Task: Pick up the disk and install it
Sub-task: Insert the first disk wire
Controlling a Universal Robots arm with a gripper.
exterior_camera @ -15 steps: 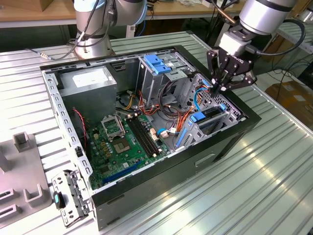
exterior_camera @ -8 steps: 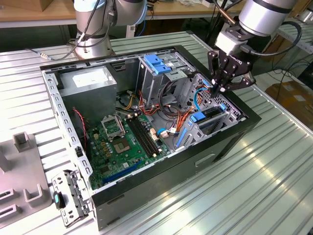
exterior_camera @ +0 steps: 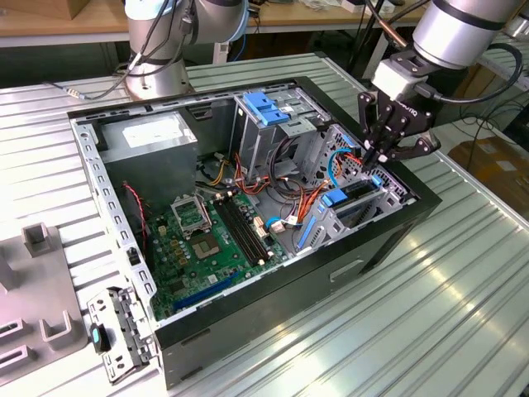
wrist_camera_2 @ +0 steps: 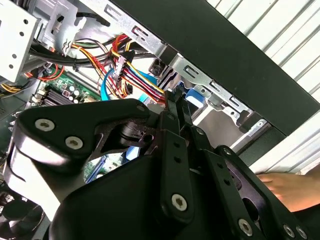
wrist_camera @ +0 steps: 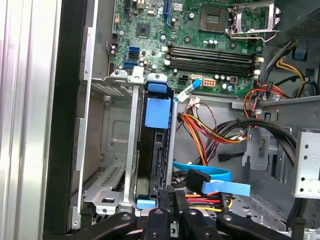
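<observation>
- Sitting on edge in the drive bay [wrist_camera: 112, 150] at the front corner of the open computer case [exterior_camera: 273, 289], the disk [wrist_camera: 156, 135] shows its blue carrier tabs at both ends in the first wrist view, which suggests it is already slotted in.
- Pressed together at the tips, the gripper [exterior_camera: 376, 157] stands over the near end of the disk; I judge it is pushing or pinching the carrier edge, though the contact itself is covered by the black linkage.
- Bundled cables [wrist_camera: 210, 130] lie just beside the bay, so the fingers come down narrow to stay out of them.
- A blue flat cable [wrist_camera: 215, 180] runs close to the gripper.
- Most of the disk's face is hidden by the bay wall, so no label can be made out.
- A hand [wrist_camera_2: 295, 187] rests outside the case in the second wrist view, cut off at the edge.
</observation>
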